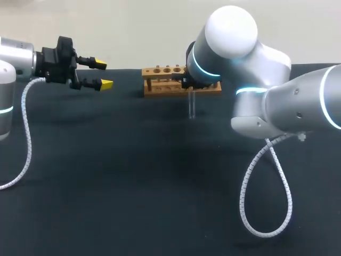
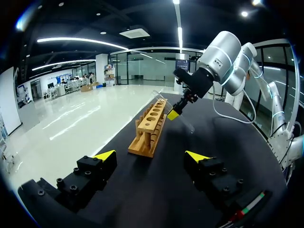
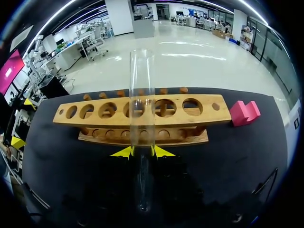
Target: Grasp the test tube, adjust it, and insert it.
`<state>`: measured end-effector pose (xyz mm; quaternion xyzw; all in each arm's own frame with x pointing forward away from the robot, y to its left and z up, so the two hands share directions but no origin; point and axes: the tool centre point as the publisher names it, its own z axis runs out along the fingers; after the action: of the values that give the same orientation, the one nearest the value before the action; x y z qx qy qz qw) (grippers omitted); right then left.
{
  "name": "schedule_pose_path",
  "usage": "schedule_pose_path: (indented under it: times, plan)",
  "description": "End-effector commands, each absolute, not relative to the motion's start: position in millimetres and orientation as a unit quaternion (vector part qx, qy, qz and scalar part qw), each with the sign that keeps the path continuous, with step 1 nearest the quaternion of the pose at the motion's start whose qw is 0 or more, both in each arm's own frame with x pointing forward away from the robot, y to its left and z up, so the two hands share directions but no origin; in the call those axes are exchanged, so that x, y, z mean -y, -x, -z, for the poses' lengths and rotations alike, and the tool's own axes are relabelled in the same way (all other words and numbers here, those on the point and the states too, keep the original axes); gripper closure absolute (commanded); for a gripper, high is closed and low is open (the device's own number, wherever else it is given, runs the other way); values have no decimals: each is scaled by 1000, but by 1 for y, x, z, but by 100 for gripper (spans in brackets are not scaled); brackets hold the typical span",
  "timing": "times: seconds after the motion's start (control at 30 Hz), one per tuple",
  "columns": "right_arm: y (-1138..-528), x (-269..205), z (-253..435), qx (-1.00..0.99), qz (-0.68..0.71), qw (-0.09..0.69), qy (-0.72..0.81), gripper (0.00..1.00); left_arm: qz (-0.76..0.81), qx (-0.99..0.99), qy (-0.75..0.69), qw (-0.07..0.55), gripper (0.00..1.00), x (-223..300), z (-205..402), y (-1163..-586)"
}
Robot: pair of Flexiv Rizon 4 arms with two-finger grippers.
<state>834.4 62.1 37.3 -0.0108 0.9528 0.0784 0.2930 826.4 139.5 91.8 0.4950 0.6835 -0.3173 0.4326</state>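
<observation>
My left arm (image 1: 16, 60) comes in at the far left of the bench (image 1: 133, 186). My left jaws are spread wide with nothing between them. Their yellow tips (image 1: 106, 84) point along the bench toward the wooden rack (image 1: 160, 88) and stand well apart from it (the left wrist view shows the rack end-on, ahead of the gap). The rack sits at the far middle of the bench, long side toward me, with one row of round holes in its top bar. None of the holes I can see holds a tube. Just in front of the rack's right half, the test tube (image 1: 192, 104) hangs tilted, clear and apart from the wood. I cannot tell whether its lower end touches the bench. My right jaws pinch the test tube from two sides, and in the right wrist view it crosses the middle holes. A pink block (image 3: 244, 113) lies beside one end of the rack. My right arm (image 1: 234, 48) comes in from the right and hides most of the right jaws from above.
</observation>
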Motion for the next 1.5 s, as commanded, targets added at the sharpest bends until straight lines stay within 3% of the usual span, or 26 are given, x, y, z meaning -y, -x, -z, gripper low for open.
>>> schedule_pose_path:
  times: [0.03, 1.5]
  plan:
    - [-833, -62, -37, -952, -77, 297, 5, 100, 316, -682, -495, 436, 0, -140, -91, -825]
    - [-750, -43, -152, -906, -61, 412, -69, 100, 316, -682, -495, 436, 0, -140, -91, -825]
